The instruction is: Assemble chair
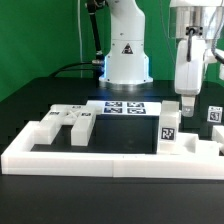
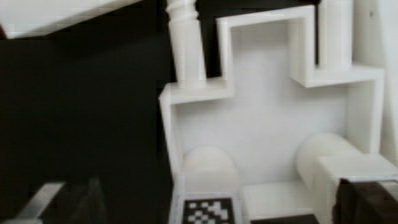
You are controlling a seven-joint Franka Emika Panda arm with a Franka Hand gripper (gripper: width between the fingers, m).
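Note:
The white chair parts lie in two groups on the black table. A tagged slab with prongs (image 1: 71,122) sits at the exterior view's left. Tagged blocks (image 1: 170,132) stand at the exterior view's right, and one more tagged piece (image 1: 213,115) is at the far right. My gripper (image 1: 187,108) hangs just above the right group, open and holding nothing. In the wrist view my gripper (image 2: 214,206) is spread wide, with a tagged white part (image 2: 210,208) and two rounded uprights (image 2: 336,155) between its dark fingers (image 2: 71,200). A flat white slab (image 2: 267,110) lies beyond them.
A long low white border rail (image 1: 100,162) runs along the front and turns up at both ends. The marker board (image 1: 125,108) lies flat before the robot base (image 1: 126,60). Cables trail at the back on the exterior view's left.

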